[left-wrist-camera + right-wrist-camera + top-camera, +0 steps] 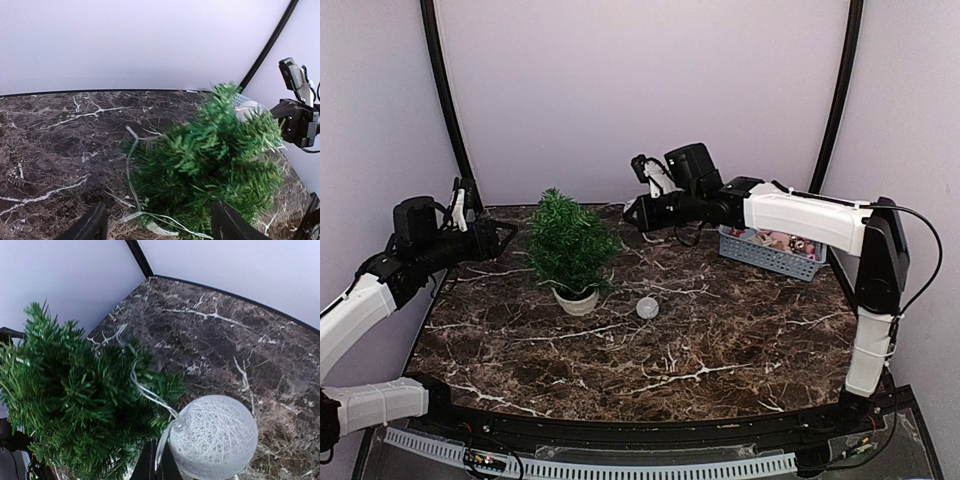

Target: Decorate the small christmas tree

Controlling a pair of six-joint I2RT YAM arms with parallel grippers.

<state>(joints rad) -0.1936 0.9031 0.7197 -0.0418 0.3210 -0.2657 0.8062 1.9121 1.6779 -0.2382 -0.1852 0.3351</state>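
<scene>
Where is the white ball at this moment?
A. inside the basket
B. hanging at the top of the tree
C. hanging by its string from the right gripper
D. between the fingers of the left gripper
C: the white ball hangs by its string from the right gripper, above the marble table.

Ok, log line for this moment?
left gripper open beside small christmas tree | right gripper shut near white ball | string of ball held in right gripper
</scene>
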